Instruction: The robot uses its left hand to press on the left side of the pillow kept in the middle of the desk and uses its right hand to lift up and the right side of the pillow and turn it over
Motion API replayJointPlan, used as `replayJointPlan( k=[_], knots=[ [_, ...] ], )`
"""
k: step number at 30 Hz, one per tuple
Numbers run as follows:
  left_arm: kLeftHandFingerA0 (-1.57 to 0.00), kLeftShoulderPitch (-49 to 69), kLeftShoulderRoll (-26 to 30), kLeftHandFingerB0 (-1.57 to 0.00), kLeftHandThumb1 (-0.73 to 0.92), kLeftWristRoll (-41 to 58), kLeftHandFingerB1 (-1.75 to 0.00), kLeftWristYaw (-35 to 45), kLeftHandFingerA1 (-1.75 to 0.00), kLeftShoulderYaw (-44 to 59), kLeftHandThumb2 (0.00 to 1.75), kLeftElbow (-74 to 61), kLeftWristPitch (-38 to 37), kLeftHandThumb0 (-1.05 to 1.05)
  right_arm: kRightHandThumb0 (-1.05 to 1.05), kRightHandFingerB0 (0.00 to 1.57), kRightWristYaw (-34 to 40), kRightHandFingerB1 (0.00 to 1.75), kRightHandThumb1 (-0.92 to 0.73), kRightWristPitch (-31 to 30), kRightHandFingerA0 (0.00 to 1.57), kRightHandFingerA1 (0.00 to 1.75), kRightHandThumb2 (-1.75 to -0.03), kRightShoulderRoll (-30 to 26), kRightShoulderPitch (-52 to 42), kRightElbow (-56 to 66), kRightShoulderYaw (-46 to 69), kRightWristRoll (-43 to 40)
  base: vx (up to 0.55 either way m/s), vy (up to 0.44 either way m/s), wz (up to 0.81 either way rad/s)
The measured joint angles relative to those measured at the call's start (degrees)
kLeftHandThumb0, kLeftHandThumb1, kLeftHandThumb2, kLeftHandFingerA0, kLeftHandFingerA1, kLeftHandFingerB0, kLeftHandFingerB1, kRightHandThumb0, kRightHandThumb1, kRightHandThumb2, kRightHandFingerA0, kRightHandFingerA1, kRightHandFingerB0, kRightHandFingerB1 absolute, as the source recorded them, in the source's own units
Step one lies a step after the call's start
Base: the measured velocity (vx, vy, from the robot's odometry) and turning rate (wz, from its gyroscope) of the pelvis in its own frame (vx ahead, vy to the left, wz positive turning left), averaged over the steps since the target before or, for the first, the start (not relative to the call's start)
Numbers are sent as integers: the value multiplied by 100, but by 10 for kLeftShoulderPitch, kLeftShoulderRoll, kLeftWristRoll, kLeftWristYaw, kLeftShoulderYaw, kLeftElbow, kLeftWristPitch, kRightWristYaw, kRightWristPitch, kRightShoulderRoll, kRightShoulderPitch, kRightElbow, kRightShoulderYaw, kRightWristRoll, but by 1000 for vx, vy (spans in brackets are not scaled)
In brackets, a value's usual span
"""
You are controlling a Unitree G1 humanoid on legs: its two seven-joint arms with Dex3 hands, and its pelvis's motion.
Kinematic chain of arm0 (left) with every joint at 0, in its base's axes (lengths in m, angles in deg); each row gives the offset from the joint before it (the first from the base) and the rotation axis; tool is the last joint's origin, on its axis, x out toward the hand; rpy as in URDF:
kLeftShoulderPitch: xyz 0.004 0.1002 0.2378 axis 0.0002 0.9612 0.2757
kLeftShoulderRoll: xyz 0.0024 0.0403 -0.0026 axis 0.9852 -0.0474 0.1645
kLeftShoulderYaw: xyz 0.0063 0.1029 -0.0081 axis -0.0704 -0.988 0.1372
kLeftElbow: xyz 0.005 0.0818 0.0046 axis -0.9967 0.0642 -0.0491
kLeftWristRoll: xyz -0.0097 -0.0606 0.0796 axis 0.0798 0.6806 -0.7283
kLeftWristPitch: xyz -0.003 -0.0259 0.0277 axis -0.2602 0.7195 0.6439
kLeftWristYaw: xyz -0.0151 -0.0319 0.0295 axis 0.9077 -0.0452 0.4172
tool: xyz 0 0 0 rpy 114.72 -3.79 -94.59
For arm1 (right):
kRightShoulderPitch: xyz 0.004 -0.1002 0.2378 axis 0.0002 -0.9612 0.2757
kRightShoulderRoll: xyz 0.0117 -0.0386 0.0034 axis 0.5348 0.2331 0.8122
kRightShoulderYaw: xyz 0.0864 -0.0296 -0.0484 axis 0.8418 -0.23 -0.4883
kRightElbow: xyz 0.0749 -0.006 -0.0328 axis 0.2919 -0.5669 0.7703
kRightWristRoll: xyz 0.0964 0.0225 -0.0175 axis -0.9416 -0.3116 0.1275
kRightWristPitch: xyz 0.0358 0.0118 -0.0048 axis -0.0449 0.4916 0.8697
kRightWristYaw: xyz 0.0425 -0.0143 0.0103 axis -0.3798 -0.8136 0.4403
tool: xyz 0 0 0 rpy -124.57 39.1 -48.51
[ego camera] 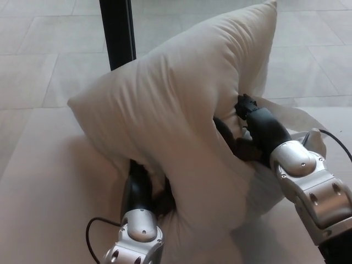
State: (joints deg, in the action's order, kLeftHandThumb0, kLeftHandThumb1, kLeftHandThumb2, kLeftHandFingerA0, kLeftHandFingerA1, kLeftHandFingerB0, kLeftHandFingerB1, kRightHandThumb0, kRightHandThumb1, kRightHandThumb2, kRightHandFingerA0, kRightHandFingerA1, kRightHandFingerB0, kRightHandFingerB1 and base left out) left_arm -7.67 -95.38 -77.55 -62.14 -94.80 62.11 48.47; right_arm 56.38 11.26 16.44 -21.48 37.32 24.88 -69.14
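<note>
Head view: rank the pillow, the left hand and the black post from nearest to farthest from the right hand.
1. pillow: against the right hand, which presses into its right side.
2. left hand: lower left, tucked under the pillow's bottom edge.
3. black post: top left, behind the pillow, clearly farthest.

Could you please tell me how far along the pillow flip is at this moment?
Done: the plump white fabric pillow is raised, its right side standing high. In hand: the left robot hand presses under its lower left fold, and the right robot hand pushes into its right side. Left: tipping it over onto the pale desk.
</note>
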Motion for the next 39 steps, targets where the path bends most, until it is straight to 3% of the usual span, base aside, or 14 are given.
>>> replayJointPlan(
  k=[1,6,7,9,12,21,27,28,29,30,34,35,36,39],
  knots=[
    [-25,0,0,0,47,0,0,0,-68,1,88,3,-4,-98,-84,6,2,51,-53,1,53,70,-57,1,-2,0,-1,2,0,0,0],
    [-42,2,0,0,63,-1,0,0,-74,8,60,16,-29,-92,-80,12,15,50,-51,8,53,90,-56,6,-9,4,-7,11,0,0,0],
    [-15,3,0,0,62,-1,0,0,-67,9,59,19,-33,-89,-80,15,17,50,-48,9,41,72,-54,6,-10,5,-9,12,0,0,0],
    [-18,3,1,0,56,-1,-5,0,-66,10,95,25,-43,-105,-85,18,23,55,-46,12,93,147,-57,9,-14,6,-12,15,0,0,0],
    [-19,3,1,0,56,-2,-5,0,-66,11,95,31,-54,-105,-85,22,30,54,-44,16,119,158,-56,9,-17,7,-15,20,0,0,0],
    [-23,6,2,0,62,-2,0,0,-65,12,58,46,-83,-82,-52,28,59,59,-26,28,130,145,-81,10,-23,13,-26,44,0,0,0],
    [-34,6,2,0,54,-3,-12,-1,-69,13,94,57,-102,-93,-68,40,78,52,-42,31,100,163,-54,14,-28,16,-36,59,0,0,0],
    [-36,6,2,0,64,-3,0,-1,-70,13,59,59,-104,-80,-49,34,81,61,-25,32,131,142,-81,15,-28,16,-37,60,0,0,0],
    [-30,6,2,0,54,-3,-9,-1,-70,13,94,61,-107,-98,-74,32,83,54,-37,32,105,151,-72,16,-29,17,-38,62,0,0,0],
    [-38,6,2,0,64,-3,0,-1,-73,13,59,63,-110,-86,-65,30,85,59,-35,32,118,145,-82,17,-29,17,-39,64,0,0,0],
    [-48,6,2,0,51,-3,-16,-2,-75,12,94,72,-124,-89,-72,22,90,47,-50,34,90,145,-58,18,-32,20,-41,71,0,0,0],
    [-53,7,2,0,62,-3,0,-2,-74,12,59,74,-127,-78,-79,25,91,55,-41,35,83,132,-80,19,-33,20,-41,72,0,0,0],
    [-51,7,2,0,52,-3,-13,-2,-73,12,93,75,-130,-89,-82,25,92,51,-39,36,103,145,-73,20,-34,21,-41,73,0,0,0],
    [-56,7,2,0,63,-3,0,-2,-72,12,59,78,-136,-79,-74,27,94,51,-41,36,115,139,-78,21,-38,28,-41,74,0,0,0]
  ],
)
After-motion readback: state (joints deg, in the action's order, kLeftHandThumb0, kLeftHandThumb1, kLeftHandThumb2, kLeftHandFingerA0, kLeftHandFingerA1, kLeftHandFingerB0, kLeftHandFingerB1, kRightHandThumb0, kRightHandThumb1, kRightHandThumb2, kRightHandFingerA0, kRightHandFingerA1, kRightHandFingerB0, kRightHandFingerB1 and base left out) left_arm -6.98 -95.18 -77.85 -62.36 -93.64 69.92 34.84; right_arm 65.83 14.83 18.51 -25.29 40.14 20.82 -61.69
